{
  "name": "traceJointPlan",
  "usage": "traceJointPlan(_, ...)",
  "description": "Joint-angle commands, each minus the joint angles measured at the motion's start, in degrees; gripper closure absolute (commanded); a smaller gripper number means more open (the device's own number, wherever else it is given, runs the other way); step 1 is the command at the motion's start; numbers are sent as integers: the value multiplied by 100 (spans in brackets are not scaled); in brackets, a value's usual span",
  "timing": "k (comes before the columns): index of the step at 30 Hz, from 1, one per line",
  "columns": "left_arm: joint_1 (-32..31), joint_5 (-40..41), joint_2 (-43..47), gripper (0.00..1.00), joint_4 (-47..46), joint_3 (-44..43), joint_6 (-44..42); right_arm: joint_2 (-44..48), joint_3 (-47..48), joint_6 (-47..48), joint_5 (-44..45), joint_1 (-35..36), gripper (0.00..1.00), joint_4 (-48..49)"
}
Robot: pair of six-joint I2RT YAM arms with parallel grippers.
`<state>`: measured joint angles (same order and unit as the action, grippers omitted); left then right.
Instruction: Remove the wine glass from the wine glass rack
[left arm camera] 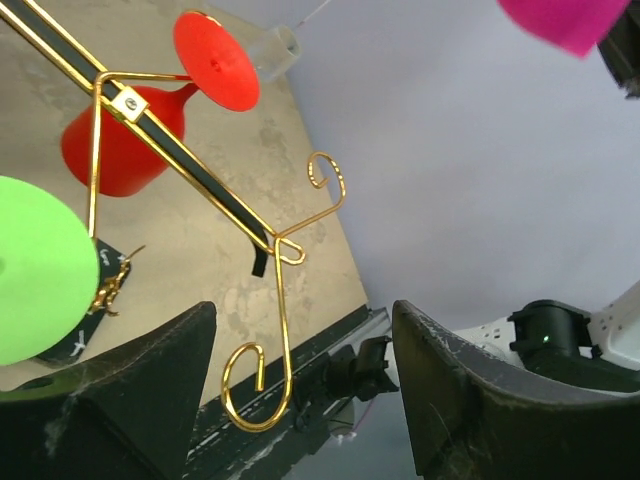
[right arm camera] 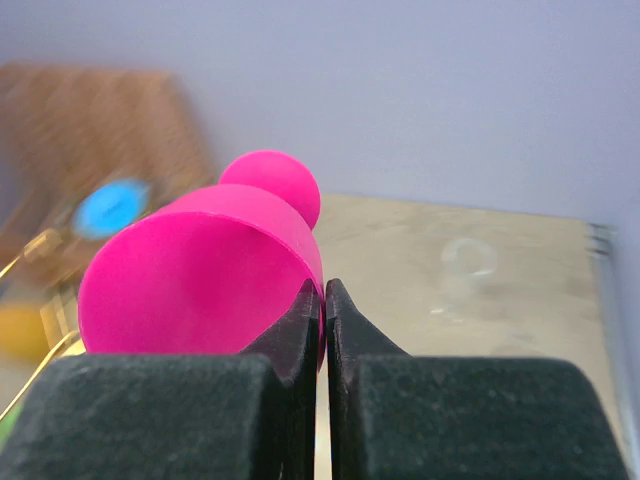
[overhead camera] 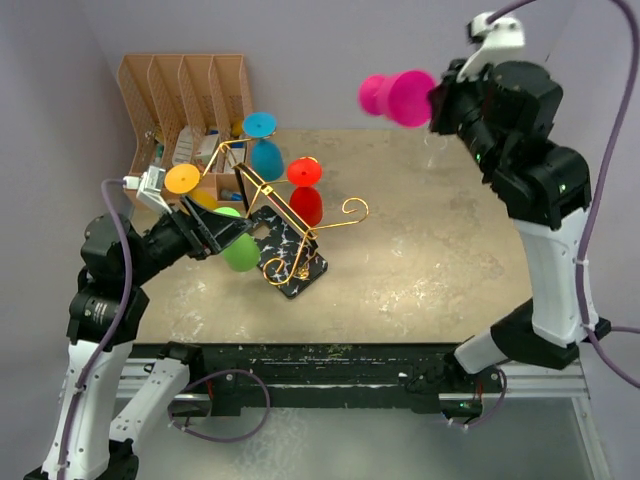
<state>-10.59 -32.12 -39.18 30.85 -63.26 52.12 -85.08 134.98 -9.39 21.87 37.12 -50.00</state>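
The wine glass rack [overhead camera: 290,215] is a gold wire stand on a black marble-look base [overhead camera: 297,270], left of the table's middle. Orange [overhead camera: 182,179], blue [overhead camera: 264,150], red [overhead camera: 305,200] and green [overhead camera: 240,250] wine glasses hang on it. My right gripper [overhead camera: 436,100] is shut on the rim of a pink wine glass [overhead camera: 398,97], held high at the back right, clear of the rack. In the right wrist view the fingertips [right arm camera: 310,315] pinch the pink rim [right arm camera: 200,270]. My left gripper [overhead camera: 225,238] is open beside the green glass [left arm camera: 30,270]; a gold scroll arm [left arm camera: 280,330] shows between its jaws, untouched.
An orange-brown slotted file organiser [overhead camera: 185,85] with small items stands at the back left, behind the rack. A small clear object [right arm camera: 465,262] lies on the table at the back right. The black rail [overhead camera: 330,358] runs along the near edge.
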Motion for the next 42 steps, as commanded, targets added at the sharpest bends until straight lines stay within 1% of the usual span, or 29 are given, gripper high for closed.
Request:
traceJointPlan(1, -22, 698, 220, 26, 401, -370, -797, -557, 495, -240, 133, -1699, 100, 371)
traceJointPlan(3, -22, 1131, 344, 25, 735, -479, -1165, -780, 505, -574, -226, -2606, 100, 388)
traceJointPlan(6, -20, 1786, 560, 22, 1173, -583, -1552, -1155, 505, -901, -537, -3572, 100, 333)
traceJointPlan(9, -22, 2107, 726, 21, 1384, -555, -1755, -1571, 436, -1065, -927, -4314, 100, 260)
traceJointPlan(12, -22, 2166, 809, 21, 1463, -447, -1841, -1961, 383, -1109, -1025, -4705, 100, 230)
traceJointPlan(14, -24, 2159, 830, 21, 1480, -345, -1867, -2158, 331, -1037, -1101, -4748, 100, 281)
traceJointPlan(18, -22, 2064, 841, 21, 1470, -170, -1864, -2738, 450, -996, -1237, -4750, 100, 45)
traceJointPlan(21, -22, 2032, 857, 21, 1519, -106, -1935, -3011, 303, -957, -1420, -4750, 100, -34)
traceJointPlan(26, -22, 2084, 929, 21, 1658, -46, -2016, -3121, -211, -901, -1222, -4745, 100, 125)
traceJointPlan(32, -22, 2109, 991, 21, 1769, 2, -2043, -3465, -219, -832, -1402, -4745, 100, 46)
traceJointPlan(42, -18, 2187, 1083, 21, 1965, 25, -2079, -3811, -406, -750, -1282, -4750, 100, 186)
